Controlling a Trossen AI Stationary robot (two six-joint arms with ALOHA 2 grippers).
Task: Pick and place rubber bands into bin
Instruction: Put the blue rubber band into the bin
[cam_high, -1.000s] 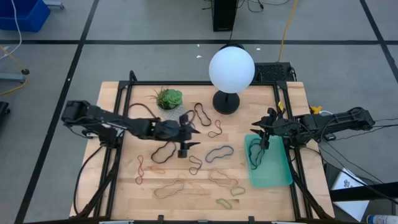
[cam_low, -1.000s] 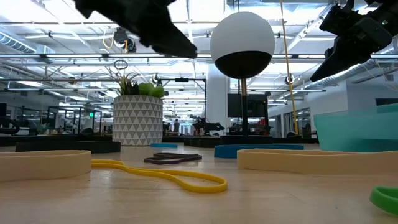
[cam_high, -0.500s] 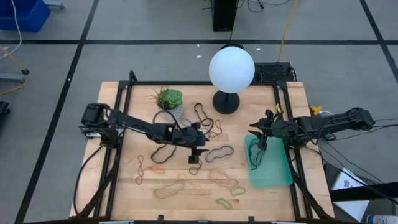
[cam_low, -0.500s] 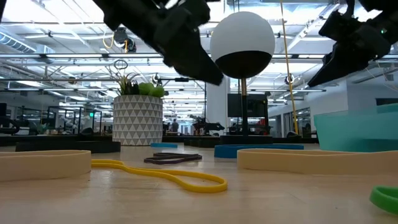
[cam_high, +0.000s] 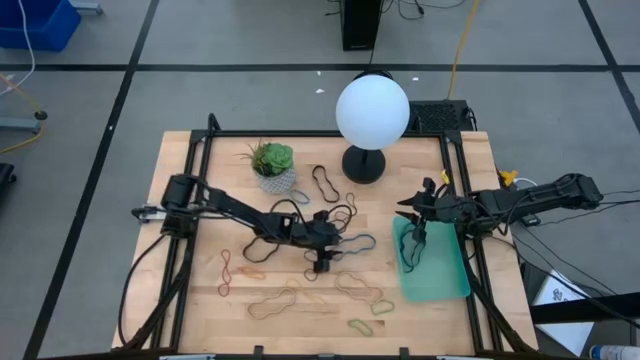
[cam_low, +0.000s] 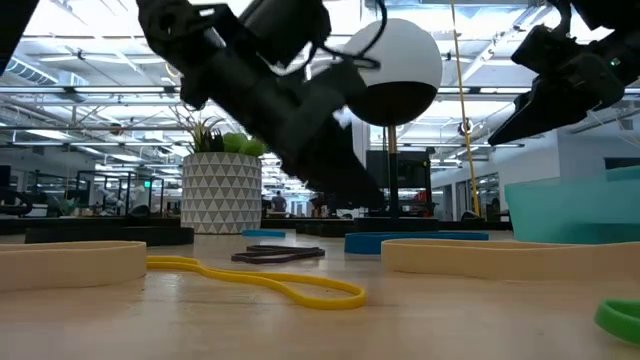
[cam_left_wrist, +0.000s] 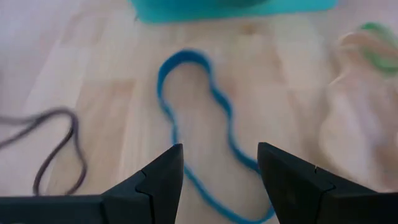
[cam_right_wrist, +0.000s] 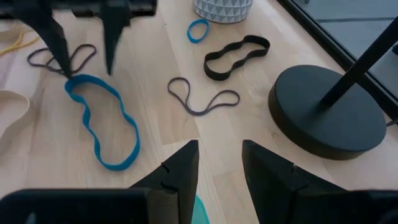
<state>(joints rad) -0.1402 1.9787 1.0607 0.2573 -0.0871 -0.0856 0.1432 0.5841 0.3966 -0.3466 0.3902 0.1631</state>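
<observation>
Many rubber bands lie flat on the wooden table. A blue band lies left of the teal bin, and a black band lies inside the bin by its left wall. My left gripper is open and points down over the blue band's near-left end; its fingers straddle that end just above it. My right gripper is open and empty, above the bin's far left corner.
A lamp with a white globe and black base stands at the far middle. A white patterned plant pot is far left of it. Black, tan, red and green bands are scattered about.
My left gripper has gone toward the table's right and near edges and down, from beside the plant pot to just above the blue band. The bands have stayed where they were.
</observation>
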